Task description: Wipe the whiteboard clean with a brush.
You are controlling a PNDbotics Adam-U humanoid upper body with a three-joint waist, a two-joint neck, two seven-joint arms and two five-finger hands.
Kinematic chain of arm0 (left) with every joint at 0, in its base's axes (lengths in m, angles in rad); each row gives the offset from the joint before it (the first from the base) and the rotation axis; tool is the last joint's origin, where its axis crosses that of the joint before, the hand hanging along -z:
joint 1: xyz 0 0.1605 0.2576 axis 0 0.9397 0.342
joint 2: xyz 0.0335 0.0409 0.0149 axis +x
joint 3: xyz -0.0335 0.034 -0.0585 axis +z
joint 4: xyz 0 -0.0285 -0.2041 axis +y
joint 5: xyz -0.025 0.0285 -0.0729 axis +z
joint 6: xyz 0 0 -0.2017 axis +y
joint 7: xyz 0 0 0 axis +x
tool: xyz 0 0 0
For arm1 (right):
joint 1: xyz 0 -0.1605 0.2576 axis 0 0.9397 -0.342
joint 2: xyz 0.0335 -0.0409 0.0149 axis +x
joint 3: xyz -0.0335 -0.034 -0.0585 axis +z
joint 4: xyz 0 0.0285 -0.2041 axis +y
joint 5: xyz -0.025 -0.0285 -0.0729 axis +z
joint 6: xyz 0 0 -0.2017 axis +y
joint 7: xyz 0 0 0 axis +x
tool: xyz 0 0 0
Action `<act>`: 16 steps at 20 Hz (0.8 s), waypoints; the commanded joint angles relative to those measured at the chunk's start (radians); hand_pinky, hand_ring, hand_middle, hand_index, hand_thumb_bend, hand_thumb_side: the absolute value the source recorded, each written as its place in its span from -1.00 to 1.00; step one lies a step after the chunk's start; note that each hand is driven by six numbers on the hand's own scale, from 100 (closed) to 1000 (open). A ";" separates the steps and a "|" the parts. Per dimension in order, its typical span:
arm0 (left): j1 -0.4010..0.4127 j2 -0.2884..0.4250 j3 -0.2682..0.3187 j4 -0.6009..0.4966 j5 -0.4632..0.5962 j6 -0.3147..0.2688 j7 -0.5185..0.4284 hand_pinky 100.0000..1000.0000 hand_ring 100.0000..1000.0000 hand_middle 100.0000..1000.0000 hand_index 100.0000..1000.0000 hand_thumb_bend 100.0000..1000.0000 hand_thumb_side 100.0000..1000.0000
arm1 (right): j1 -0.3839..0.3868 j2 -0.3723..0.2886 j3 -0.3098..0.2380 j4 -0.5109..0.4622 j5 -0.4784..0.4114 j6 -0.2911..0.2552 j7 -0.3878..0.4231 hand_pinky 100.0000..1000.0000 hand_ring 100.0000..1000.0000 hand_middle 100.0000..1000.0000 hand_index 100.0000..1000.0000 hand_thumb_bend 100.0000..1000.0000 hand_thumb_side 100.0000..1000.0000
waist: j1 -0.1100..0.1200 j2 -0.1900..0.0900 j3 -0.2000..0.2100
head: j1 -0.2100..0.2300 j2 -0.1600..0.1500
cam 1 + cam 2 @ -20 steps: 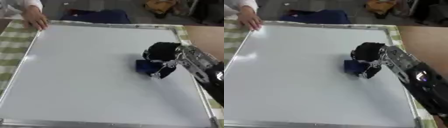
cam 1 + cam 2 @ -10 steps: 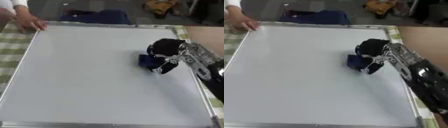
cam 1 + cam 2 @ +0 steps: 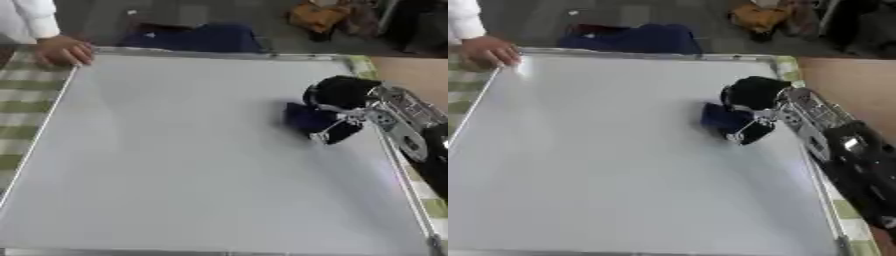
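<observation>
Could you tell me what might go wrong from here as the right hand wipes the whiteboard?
1. The right hand holds the brush close to the whiteboard's right frame; a stroke further right could knock against that edge.
2. A person's hand rests on the far left corner; a long sweep that way might reach it.
3. The brush sits under curled fingers, so it might tilt and wipe unevenly.
</observation>
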 commanded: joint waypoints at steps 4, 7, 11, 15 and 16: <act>-0.010 0.010 -0.001 -0.019 -0.005 0.000 -0.006 -0.09 0.12 0.05 -0.10 -1.00 1.00 | 0.016 -0.030 0.004 0.080 0.060 -0.001 -0.024 -0.52 -0.41 -0.85 -0.28 -1.00 -0.28 | 0.004 -0.007 0.000 | -0.001 -0.013; -0.009 0.011 -0.001 -0.019 -0.005 0.001 -0.006 -0.09 0.12 0.05 -0.10 -1.00 1.00 | 0.017 -0.029 -0.003 0.069 0.034 -0.005 -0.029 -0.53 -0.43 -0.88 -0.29 -1.00 -0.27 | 0.003 -0.010 -0.003 | 0.002 -0.009; -0.006 0.013 0.002 -0.019 -0.006 0.003 -0.003 -0.09 0.12 0.05 -0.10 -1.00 1.00 | 0.036 -0.039 -0.018 -0.012 -0.035 -0.004 -0.025 -0.54 -0.45 -0.90 -0.29 -1.00 -0.26 | 0.003 -0.020 -0.013 | 0.011 -0.001; -0.004 0.014 0.002 -0.019 -0.004 0.005 0.001 -0.08 0.13 0.05 -0.10 -1.00 1.00 | 0.073 -0.042 -0.024 -0.122 -0.095 -0.003 -0.002 -0.54 -0.46 -0.91 -0.30 -1.00 -0.25 | 0.003 -0.033 -0.024 | 0.016 0.008; -0.003 0.014 0.002 -0.019 -0.004 0.006 0.001 -0.08 0.13 0.05 -0.10 -1.00 1.00 | 0.081 -0.043 -0.027 -0.147 -0.108 -0.001 0.005 -0.55 -0.46 -0.92 -0.30 -1.00 -0.25 | 0.003 -0.036 -0.026 | 0.017 0.011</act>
